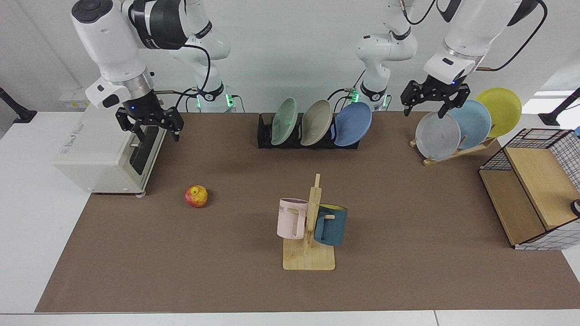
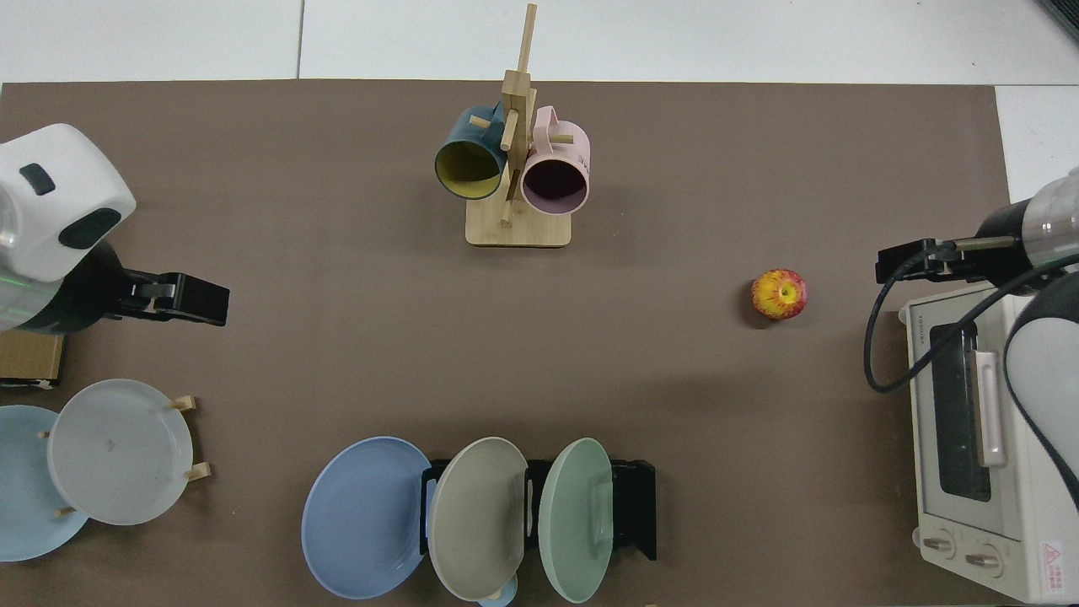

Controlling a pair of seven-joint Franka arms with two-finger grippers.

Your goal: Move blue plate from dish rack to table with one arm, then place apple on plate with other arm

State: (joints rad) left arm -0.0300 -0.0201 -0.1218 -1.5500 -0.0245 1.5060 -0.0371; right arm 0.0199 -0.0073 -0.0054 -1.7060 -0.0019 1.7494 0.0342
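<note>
The blue plate [image 1: 353,123] [image 2: 364,516] leans in the end slot of the black dish rack [image 1: 265,136] [image 2: 632,506], beside a beige and a green plate. The apple [image 1: 196,196] [image 2: 778,293] lies on the brown mat of the table [image 1: 226,271]. My left gripper [image 1: 422,113] [image 2: 198,301] hangs open and holds nothing, above the grey plate of the wooden stand and off to the side of the rack. My right gripper [image 1: 157,135] [image 2: 898,261] hovers open with nothing in it by the toaster oven, above and behind the apple.
A toaster oven [image 1: 104,149] stands beside the right arm. A wooden mug tree [image 1: 310,226] with a pink and a dark blue mug is mid-table. A slanted wooden stand [image 1: 453,151] holds grey, pale blue and yellow plates. A wire-and-wood shelf [image 1: 534,190] sits at the mat's end.
</note>
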